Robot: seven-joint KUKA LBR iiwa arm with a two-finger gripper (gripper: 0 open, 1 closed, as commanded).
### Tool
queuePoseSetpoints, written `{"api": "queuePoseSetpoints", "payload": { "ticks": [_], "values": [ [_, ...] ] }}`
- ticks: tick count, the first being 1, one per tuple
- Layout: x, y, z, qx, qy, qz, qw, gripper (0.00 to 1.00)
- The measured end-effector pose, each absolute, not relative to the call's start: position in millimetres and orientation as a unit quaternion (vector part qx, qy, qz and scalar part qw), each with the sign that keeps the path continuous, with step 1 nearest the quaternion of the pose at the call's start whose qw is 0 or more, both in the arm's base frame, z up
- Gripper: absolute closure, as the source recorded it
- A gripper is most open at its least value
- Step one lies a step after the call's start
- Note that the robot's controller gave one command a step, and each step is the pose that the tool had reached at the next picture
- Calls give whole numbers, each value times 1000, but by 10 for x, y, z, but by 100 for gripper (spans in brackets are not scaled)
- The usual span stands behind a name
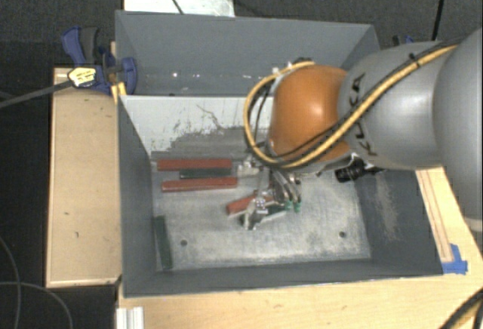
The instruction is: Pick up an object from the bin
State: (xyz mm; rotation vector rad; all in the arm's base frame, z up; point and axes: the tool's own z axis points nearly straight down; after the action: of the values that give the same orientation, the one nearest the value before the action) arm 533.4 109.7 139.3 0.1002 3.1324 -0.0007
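the big grey arm (407, 116) is sitting closest to us, sweeping in from the right, with its orange cover (306, 112) bulging over the middle of the bin (226, 56). under that cover the gripper (260, 216) is hanging low, right down by the bin floor near the centre. whether the tool is wide or narrow i cannot tell, the wrist is hiding too much of it.

a small red piece (240, 205) is lying on the floor just beside the gripper's tip, on its left, and i'm reading that as the likeliest thing for the pick. it's looking flat on the floor and not raised, so i'm judging the reach down as about done and the grasp and the lift as not yet made.

off to the left, well apart from the tool, the far red-brown bar (194, 164) and the near red-brown bar (200, 184) are lying side by side and untouched. a dark strip (160, 242) is resting along the left wall by the front corner.
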Motion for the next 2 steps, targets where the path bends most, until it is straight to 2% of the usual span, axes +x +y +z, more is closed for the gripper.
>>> {"api": "queuePoseSetpoints", "payload": {
  "ticks": [1, 2],
  "values": [
    [5763, 1052, 811, -30, 999, 3, 14, 100],
    [5763, 1052, 811, -29, 999, 3, 14, 100]
  ]
}}
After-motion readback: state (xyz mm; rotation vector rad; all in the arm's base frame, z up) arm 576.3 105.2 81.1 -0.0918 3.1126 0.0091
